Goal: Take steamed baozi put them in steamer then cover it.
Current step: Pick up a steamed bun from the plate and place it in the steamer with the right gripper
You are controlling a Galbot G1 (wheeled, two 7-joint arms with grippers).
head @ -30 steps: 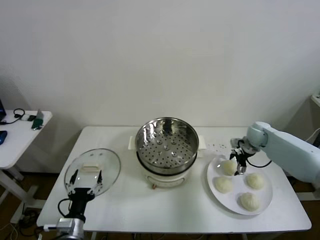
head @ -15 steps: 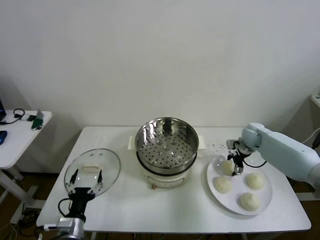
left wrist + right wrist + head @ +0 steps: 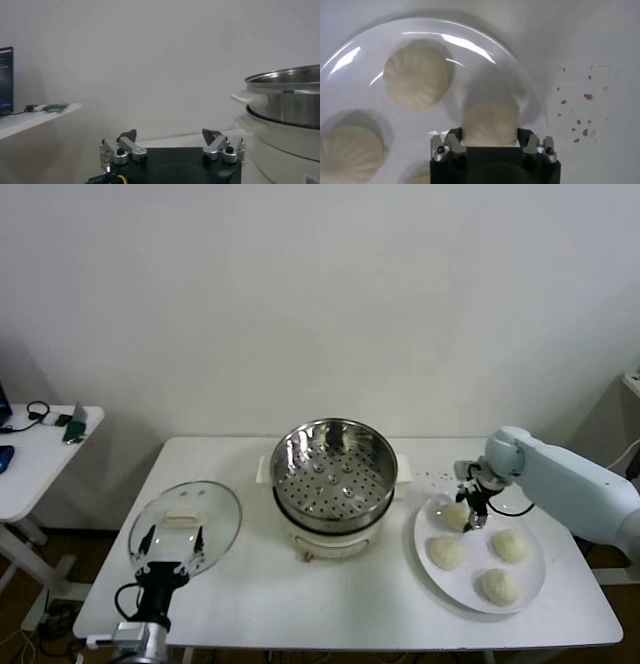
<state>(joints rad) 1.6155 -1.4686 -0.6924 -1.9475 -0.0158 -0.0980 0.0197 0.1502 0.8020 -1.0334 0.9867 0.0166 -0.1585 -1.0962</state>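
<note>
Right wrist view: right hand (image 3: pixel 489 142) grasping baozi (image 3: pixel 489 125) on plate (image 3: pixel 365 50); left hand (image 3: pixel 172 145) released.

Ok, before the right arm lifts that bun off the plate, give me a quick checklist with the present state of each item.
1. Right gripper closed on the baozi at the plate's rear: ok, fingers on both sides.
2. Bun clear of its neighbours: ok, apart.
3. Steamer uncovered, tray free: ok.
4. Cover out of the path: ok, on the table left of the steamer.
5. Left gripper open, parked near the cover: ok.
6. Grip firmness: cannot tell.
</note>
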